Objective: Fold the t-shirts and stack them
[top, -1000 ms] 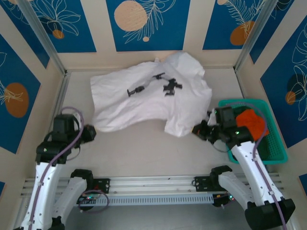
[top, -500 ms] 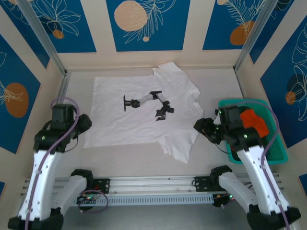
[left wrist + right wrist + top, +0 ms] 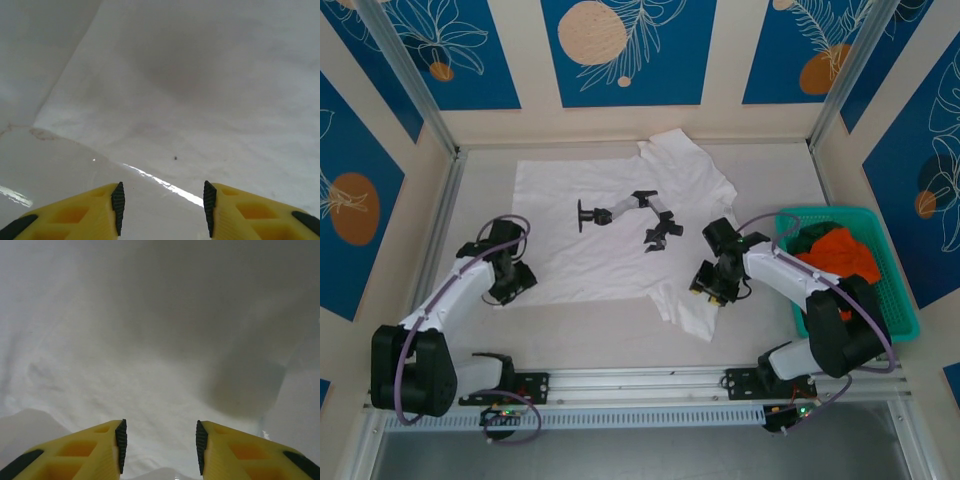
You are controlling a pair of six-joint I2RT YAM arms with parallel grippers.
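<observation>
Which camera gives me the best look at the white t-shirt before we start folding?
Top external: the whole white t-shirt lies spread on the table, outline and dark print visible. Left wrist gives a close patch with its edge; right wrist gives close plain cloth.

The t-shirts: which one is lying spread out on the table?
The white t-shirt, with a dark print. It alone lies flat on the table; the orange t-shirt and the dark green t-shirt sit crumpled in the teal basket.
</observation>
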